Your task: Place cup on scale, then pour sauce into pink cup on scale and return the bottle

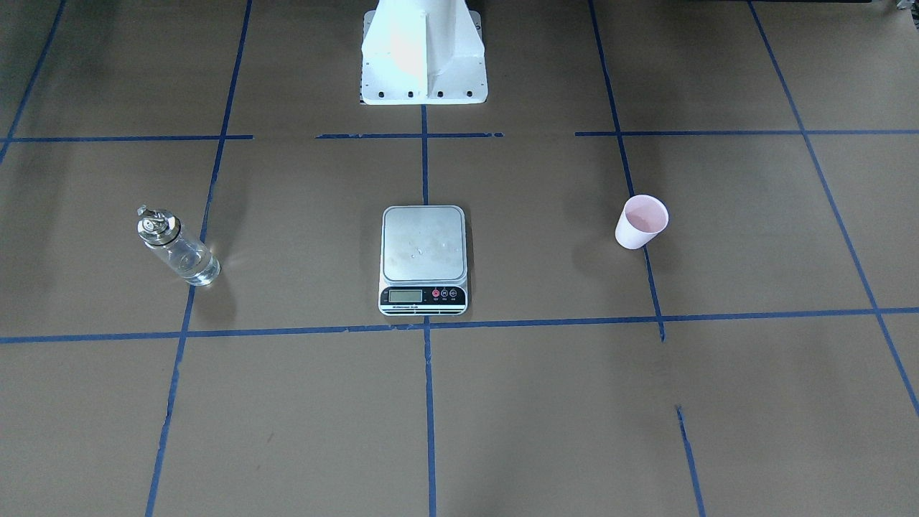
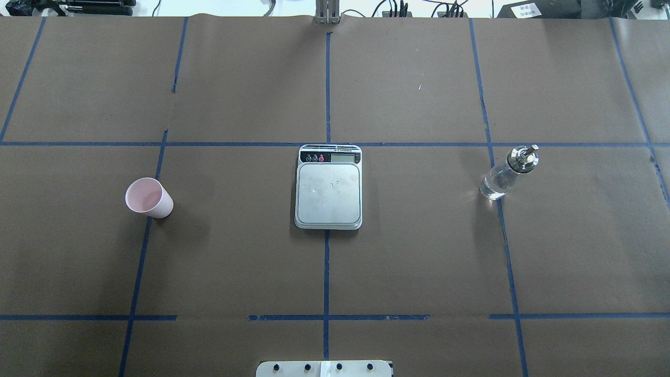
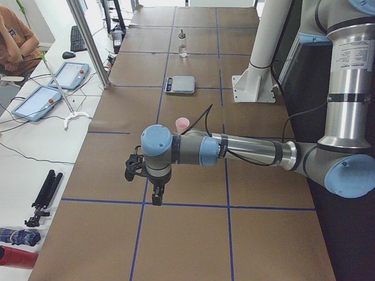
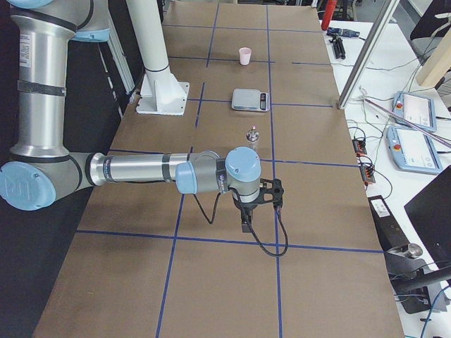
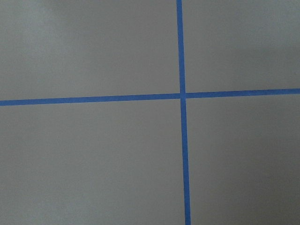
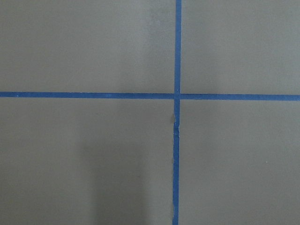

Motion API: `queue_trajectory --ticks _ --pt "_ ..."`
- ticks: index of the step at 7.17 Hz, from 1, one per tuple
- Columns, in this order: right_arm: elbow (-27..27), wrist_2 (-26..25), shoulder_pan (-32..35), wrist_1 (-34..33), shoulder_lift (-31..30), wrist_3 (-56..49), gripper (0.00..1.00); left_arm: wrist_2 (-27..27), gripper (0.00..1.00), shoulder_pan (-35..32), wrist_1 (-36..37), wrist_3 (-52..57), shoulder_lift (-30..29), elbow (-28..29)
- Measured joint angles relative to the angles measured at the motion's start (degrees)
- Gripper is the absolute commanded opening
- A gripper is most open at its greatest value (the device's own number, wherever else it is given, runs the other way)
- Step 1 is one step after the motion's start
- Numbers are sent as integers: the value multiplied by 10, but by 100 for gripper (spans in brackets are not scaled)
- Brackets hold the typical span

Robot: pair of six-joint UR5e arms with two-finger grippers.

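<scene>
- at the middle of the table, the scale point(image 2: 328, 193) lies flat on a blue tape point(image 2: 326, 272) line. its steel platform is bare, and its display and buttons face away from the robot.
- a thin line of print sits under the scale's display, too small to read. the display itself shows no digits that can be made out.
- on the robot's left, the cup point(image 2: 149, 198) stands upright on the table point(image 2: 419, 251), well apart from the scale. it is pale pink and its base is on a tape line.
- on the robot's right, the bottle point(image 2: 505, 175) stands upright, also well apart from the scale. its metal cap and spout are on top, and clear sauce point(image 2: 494, 186) shows through the glass.
- the left gripper point(image 3: 156, 198) hangs over bare paper near the table's left end, away from the cup. whether its jaws are spread or closed cannot be told.
- the right gripper point(image 4: 245, 220) hangs near the table's right end, short of the bottle. its jaws cannot be judged either.
- both wrist views show only brown paper and a tape crossing.
- brown paper covers the table and blue tape marks it into a grid. the white pedestal point(image 1: 423, 57) stands at the robot's edge.
- teach pendants point(image 3: 35, 102) lie on a white side bench. a seated person point(image 3: 14, 35) is at the corner.
</scene>
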Motion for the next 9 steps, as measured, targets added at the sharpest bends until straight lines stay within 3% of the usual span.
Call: queue_trajectory --ticks 3,9 --pt "5 6 0 0 2 0 100 1 100 6 -6 3 -5 -73" --pt "5 6 -9 0 3 2 100 -45 100 98 -27 -31 -48 -130"
